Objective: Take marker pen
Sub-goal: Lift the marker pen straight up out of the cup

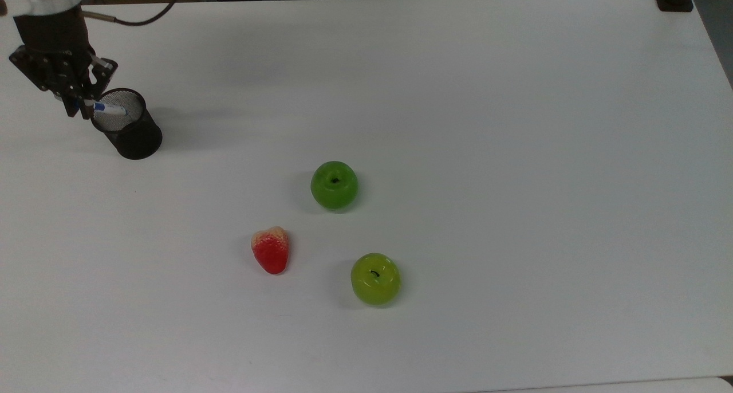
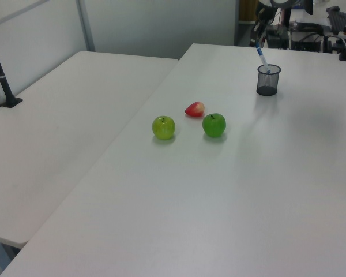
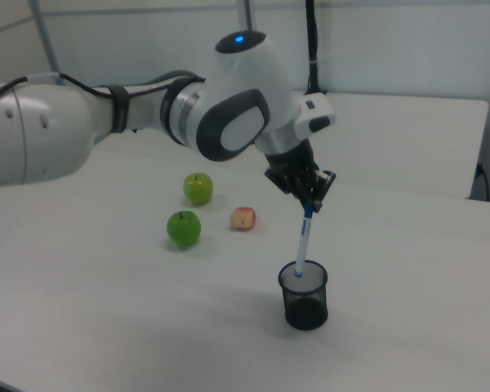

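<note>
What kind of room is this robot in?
Probably a robotics lab. A white robot arm works over a bare white table holding toy-like fruit: two green apples and a strawberry. Its gripper holds a marker pen above a mesh cup.
</note>
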Robot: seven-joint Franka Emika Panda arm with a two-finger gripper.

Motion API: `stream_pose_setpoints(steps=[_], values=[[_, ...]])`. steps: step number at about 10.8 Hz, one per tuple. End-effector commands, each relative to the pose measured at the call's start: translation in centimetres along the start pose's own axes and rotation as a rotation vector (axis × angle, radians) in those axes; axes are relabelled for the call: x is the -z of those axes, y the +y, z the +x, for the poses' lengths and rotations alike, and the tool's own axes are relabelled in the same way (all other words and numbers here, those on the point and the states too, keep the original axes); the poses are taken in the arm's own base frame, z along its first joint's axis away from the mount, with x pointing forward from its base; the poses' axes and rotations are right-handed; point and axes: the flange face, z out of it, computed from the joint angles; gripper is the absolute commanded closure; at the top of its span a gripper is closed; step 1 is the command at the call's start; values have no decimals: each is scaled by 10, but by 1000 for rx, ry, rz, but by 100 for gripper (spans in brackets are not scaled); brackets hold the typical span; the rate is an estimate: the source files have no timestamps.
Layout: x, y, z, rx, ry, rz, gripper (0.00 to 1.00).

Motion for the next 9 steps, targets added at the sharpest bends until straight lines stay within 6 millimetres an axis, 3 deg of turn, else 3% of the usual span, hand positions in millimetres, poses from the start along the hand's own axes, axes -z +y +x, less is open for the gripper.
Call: stream_pose_setpoints(steps=[1, 3, 8, 9], values=[[55, 1, 0, -27, 39, 26, 95], [70, 3, 1, -30, 56, 19, 95], [71, -16, 7, -47, 60, 34, 95], [70, -44, 13, -37, 57, 52, 95]])
